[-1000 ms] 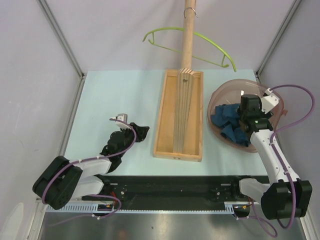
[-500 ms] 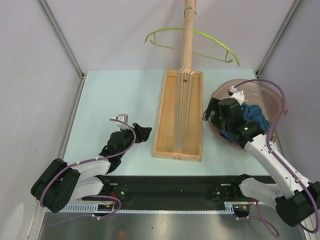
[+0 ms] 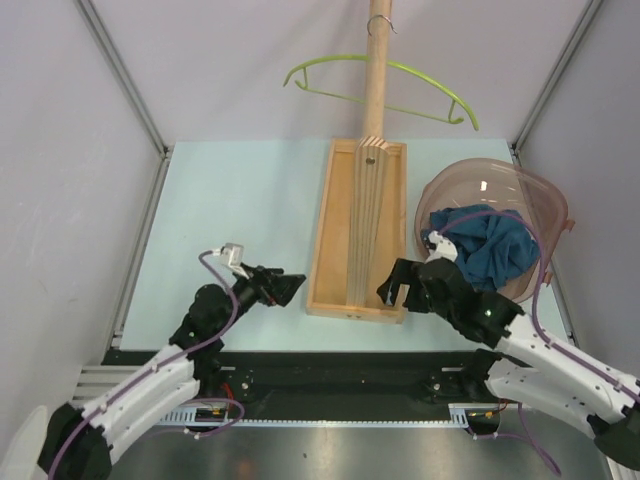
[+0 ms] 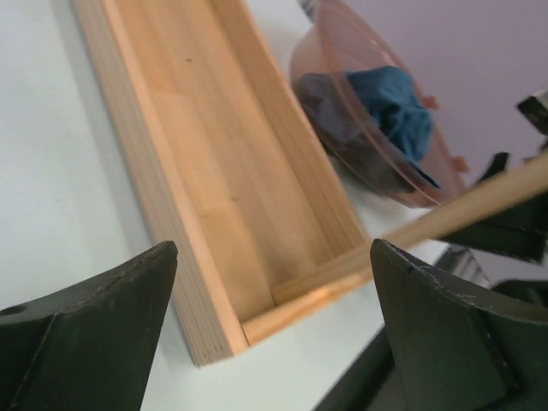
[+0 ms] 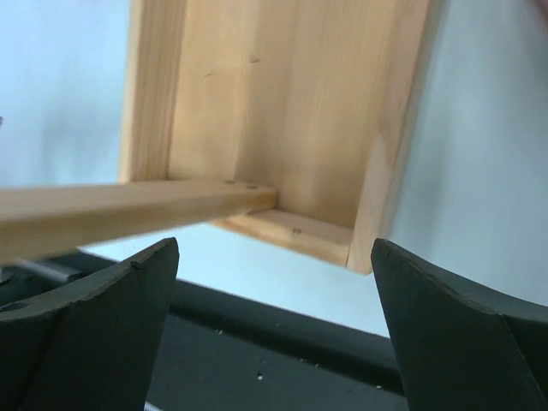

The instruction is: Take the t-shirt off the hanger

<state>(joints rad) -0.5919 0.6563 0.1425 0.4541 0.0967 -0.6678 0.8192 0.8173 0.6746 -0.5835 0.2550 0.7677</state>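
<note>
T-shirt point(image 3: 485, 250) bunched in pink bowl point(image 3: 545, 190), right edge of worktop. Hanger point(image 3: 330, 61) bare on wooden pole stand point(image 3: 377, 80). Left end effector point(image 3: 290, 287) and right end effector point(image 3: 393, 285) gape wide, holding nothing, near front edge. Removal looks done. Next is likely just parking the 2 arms.

We take this for a robotics lab test cell: plain grey walls point(image 3: 230, 40) on aluminium struts point(image 3: 122, 80) close in a pale blue tabletop point(image 3: 240, 200), with the left arm point(image 3: 130, 395) and the right arm point(image 3: 560, 365) bolted to a black rail point(image 3: 340, 372). The few props say the same: a wooden pole stand point(image 3: 376, 90), a lime-green hanger point(image 3: 430, 82), a pink bowl point(image 3: 540, 190) holding a t-shirt point(image 3: 485, 245).
</note>
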